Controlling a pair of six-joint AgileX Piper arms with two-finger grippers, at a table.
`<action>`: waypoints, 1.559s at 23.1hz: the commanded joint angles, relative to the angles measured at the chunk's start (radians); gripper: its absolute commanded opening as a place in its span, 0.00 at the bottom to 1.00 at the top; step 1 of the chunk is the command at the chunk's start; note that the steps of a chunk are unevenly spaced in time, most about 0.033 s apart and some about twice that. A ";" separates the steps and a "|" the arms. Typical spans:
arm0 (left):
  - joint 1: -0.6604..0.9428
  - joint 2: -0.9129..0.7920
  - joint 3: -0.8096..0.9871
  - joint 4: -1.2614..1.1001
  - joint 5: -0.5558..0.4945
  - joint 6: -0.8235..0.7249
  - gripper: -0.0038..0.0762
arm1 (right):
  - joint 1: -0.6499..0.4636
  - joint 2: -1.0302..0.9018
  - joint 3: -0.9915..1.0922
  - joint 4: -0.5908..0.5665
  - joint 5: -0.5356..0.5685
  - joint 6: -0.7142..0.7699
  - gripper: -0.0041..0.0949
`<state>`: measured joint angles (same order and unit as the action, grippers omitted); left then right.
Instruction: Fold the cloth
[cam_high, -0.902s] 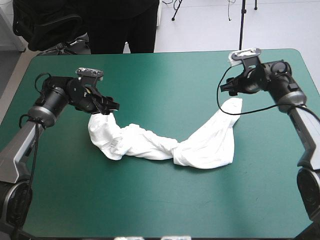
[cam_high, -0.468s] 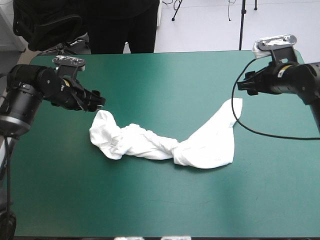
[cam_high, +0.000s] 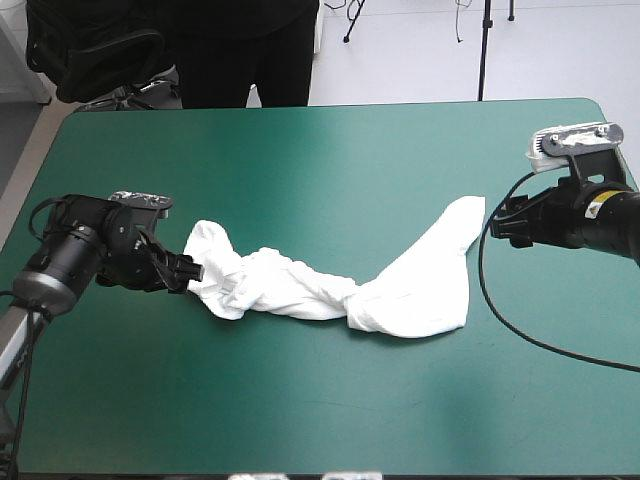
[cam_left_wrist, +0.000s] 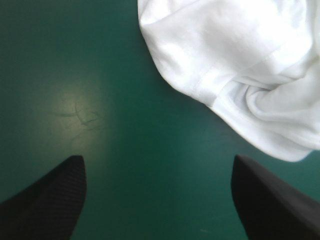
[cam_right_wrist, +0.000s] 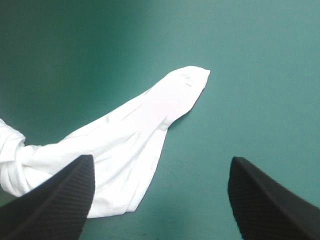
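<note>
Each wrist view's edge cuts off part of the T-shirt (cam_left_wrist: 235, 60).

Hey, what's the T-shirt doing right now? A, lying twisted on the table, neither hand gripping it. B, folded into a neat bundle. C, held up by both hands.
A: the T-shirt lies twisted on the table, and the left hand and right hand stand open and empty.

No legible text: the faint mark (cam_right_wrist: 187, 78) on the T-shirt (cam_right_wrist: 145, 120) and the yellow label (cam_high: 600, 206) on the right arm (cam_high: 560, 215), at 3 o'clock, cannot be read.
</note>
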<state>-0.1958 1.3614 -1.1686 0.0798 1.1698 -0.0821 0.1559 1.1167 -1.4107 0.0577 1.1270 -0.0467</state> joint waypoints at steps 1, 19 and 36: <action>0.000 0.030 0.013 0.010 -0.086 -0.023 0.73 | -0.004 -0.022 -0.017 0.001 -0.041 -0.009 0.75; 0.078 0.322 0.014 -0.201 -0.316 0.058 0.33 | -0.004 0.109 0.112 -0.076 -0.137 0.012 0.75; 0.078 0.340 0.014 -0.219 -0.316 0.072 0.04 | -0.006 0.650 0.026 0.003 -0.318 0.098 0.75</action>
<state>-0.1170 1.7160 -1.1445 -0.1402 0.8766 -0.0123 0.1559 1.7874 -1.3399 0.0341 0.8390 0.0610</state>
